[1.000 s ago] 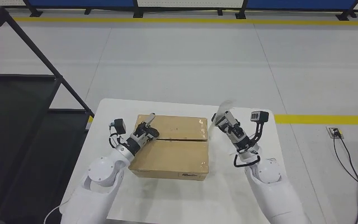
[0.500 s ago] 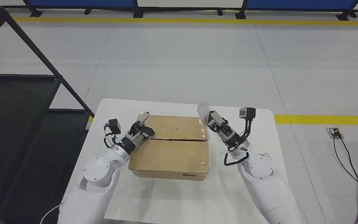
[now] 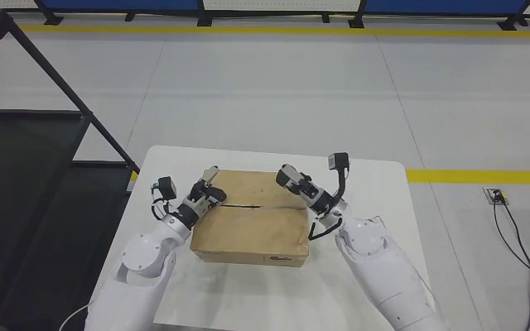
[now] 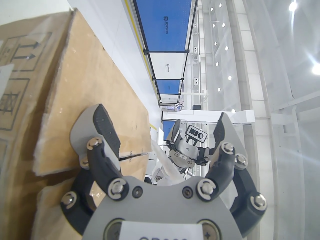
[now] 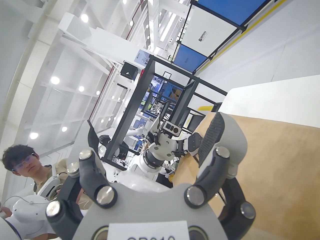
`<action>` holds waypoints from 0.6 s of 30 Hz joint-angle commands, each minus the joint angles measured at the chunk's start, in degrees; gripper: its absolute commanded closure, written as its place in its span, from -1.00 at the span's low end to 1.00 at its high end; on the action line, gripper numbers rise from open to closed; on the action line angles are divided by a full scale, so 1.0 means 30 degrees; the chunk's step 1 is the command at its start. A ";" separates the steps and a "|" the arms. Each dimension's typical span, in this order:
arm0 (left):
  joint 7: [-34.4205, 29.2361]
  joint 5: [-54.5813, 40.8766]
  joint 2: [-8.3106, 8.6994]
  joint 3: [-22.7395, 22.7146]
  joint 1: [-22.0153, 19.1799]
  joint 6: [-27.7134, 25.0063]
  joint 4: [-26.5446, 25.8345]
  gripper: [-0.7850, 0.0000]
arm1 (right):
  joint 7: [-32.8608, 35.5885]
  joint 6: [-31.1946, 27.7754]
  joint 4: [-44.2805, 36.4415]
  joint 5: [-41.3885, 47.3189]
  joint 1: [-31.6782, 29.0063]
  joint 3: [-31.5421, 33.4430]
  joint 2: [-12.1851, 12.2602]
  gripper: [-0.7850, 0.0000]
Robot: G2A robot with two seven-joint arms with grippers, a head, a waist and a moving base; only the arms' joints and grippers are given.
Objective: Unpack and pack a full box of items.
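Left gripper (image 4: 160,118) sits at the left end of the cardboard box (image 3: 252,219), by the seam where the two top flaps meet. Jaws spread wide, nothing held. One finger pad (image 4: 105,123) lies against the edge of a top flap, the other is clear of the box in open air. Box stands near the middle of the white table (image 3: 248,290), flaps folded down, seam showing as a dark line running lengthwise across the top. Right gripper (image 3: 290,175) is over the box's far right corner, also spread wide and holding nothing; in the right wrist view one finger (image 5: 212,136) lies just over the cardboard top, contact cannot be told
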 commanded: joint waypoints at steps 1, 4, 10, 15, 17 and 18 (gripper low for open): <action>-0.0056 -0.0028 0.0001 -0.0056 0.0063 -0.0014 -0.0065 -1.00 | -0.0529 -0.0197 0.0155 -0.0260 0.0051 -0.0065 -0.0066 -1.00; -0.0128 0.0213 0.0025 -0.0169 0.0272 -0.0429 -0.0310 -1.00 | -0.1212 -0.0993 0.0172 -0.0613 -0.0136 0.0064 -0.0088 -1.00; -0.0824 0.0258 0.0170 -0.1008 0.1191 -0.2193 -0.1496 -1.00 | -0.1200 -0.2294 -0.0499 -0.0427 -0.1100 0.0980 0.0144 -1.00; -0.2141 0.0924 0.0444 -0.2258 0.2463 -0.4345 -0.3045 -1.00 | 0.0046 -0.3241 -0.1402 0.0732 -0.2202 0.2192 0.0526 -1.00; -0.2638 0.0976 0.0552 -0.2847 0.2951 -0.5086 -0.3617 -1.00 | 0.1080 -0.3623 -0.1852 0.1357 -0.2689 0.2709 0.0731 -1.00; -0.2944 0.0998 0.0612 -0.3180 0.3199 -0.5470 -0.3884 -1.00 | 0.1603 -0.3732 -0.2039 0.1706 -0.2933 0.3014 0.0845 -1.00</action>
